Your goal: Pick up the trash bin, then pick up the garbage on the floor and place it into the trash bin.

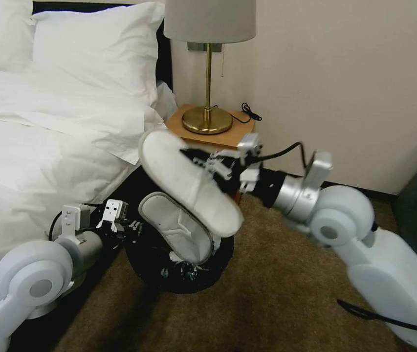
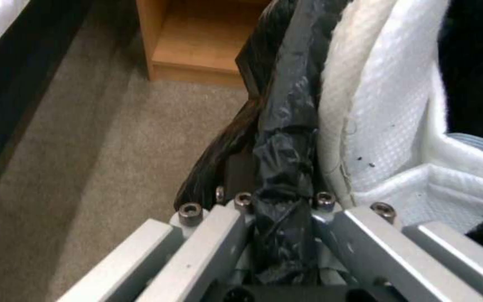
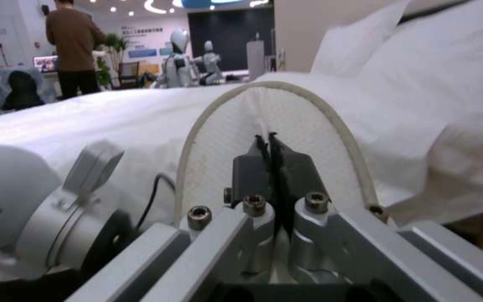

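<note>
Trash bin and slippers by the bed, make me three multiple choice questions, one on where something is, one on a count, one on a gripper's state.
1. Where is the slipper held by the right gripper?
A. Above the trash bin
B. On the nightstand
C. On the bed

2. How many white slippers are there?
A. One
B. Two
C. Four

3. What is the left gripper doing?
A. Hanging open over the carpet
B. Shut on the pillow
C. Shut on the trash bin's rim

Answers:
1 A: the held slipper is in the air over the trash bin.
2 B: one is held, and a second slipper stands in the bin.
3 C: the left wrist view shows the black bag at the rim pinched between the fingers.
</note>
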